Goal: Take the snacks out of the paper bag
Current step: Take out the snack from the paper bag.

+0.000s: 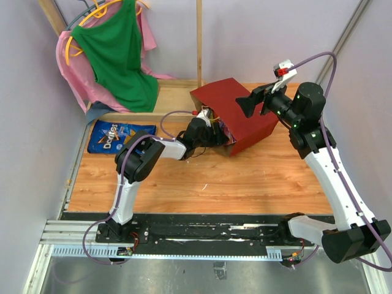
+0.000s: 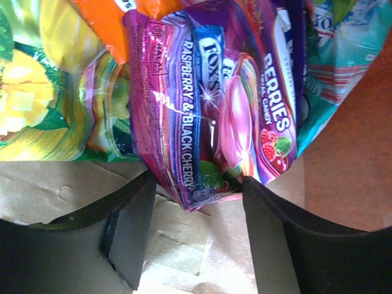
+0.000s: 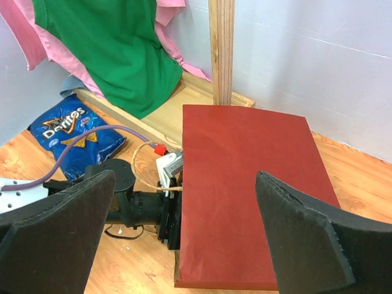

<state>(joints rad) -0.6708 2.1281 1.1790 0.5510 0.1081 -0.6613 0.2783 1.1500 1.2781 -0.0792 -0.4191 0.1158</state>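
Ease released left tool (image 2: pixel 196 184) forward around purple packet (image 2: pixel 208 110) between its fingers (image 2: pixel 128 233), clench squarely, draw straight back; steady paper bag (image 3: pixel 245 184) beneath released right tool (image 3: pixel 184 180).

Both arms have white link shells & black joint housings. Left arm (image 1: pixel 125 184) and right arm (image 1: pixel 334 174) each carry a lavender cable (image 1: pixel 327 61) in loose loops. Green LEDs (image 1: pixel 296 125) on right arm's joints. White cam module (image 1: pixel 283 68) w/ red bit at its wrist. Left hand (image 2: pixel 196 202): smooth black fingers (image 2: pixel 128 233). Right hand (image 3: pixel 185 184): grainy, foam-like black wedges. Black bases sit on a rail (image 1: pixel 208 231) at the table (image 1: pixel 245 184) near edge.
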